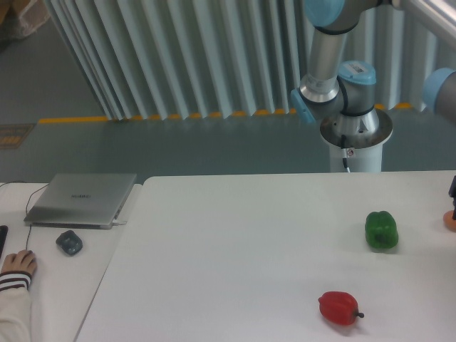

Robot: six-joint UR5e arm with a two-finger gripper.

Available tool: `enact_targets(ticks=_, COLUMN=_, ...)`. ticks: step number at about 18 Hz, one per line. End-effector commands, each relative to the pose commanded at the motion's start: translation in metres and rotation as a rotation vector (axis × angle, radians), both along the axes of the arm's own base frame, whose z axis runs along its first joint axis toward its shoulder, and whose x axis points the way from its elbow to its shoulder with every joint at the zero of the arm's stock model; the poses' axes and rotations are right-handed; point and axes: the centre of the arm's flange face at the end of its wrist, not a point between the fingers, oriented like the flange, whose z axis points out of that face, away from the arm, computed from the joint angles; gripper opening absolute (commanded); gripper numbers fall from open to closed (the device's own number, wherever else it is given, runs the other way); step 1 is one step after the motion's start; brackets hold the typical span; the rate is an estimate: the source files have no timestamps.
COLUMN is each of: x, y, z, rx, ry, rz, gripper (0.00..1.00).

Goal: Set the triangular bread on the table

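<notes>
Hanging at the frame's three o'clock edge, the gripper (453,189) shows only a dark sliver, so whether its fingers are spread or closed cannot be told. The triangular bread is not visible. A small orange-pink thing (450,220) sits below the gripper on the table (235,263). The green pepper (381,230) and red pepper (339,308) lie apart toward five o'clock, probably as distractors. The arm (328,50) rises from its pedestal at one o'clock.

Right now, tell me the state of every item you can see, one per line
Green pepper: upright on the table, untouched.
Red pepper: lying on its side near the front edge, stem to the right.
Laptop: lid closed, on the side desk.
Mouse: resting free beside the laptop.
Orange thing: cut off by the right edge, so unclear.
Gripper: barely in view, jaws not visible.
Triangular bread: not in view.
</notes>
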Motion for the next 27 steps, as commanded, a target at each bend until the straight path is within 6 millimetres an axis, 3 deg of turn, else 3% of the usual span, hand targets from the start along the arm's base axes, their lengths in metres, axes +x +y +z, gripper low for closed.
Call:
enact_targets(ticks=5, x=-0.02, y=-0.018, z=0.012, rx=0.016, ry=0.029, rz=0.043, gripper=1.0)
enact_targets(ticks=9, x=-0.067, y=-0.043, z=0.002, rx=0.08, ry=0.115, rz=0.098, gripper=1.0)
enact_targets(ticks=13, x=-0.103, y=-0.04, z=-0.004, rx=0.11, ry=0.186, rz=0.108, gripper=1.0)
enact_targets(ticks=19, x=-0.125, y=-0.033, z=-0.024, rx=0.124, ry=0.236, rz=0.121, gripper=1.0)
enact_targets(ticks=27, x=-0.145, y=-0.036, z=-0.069, rx=0.049, ry=0.283, rz=0.154, gripper=1.0)
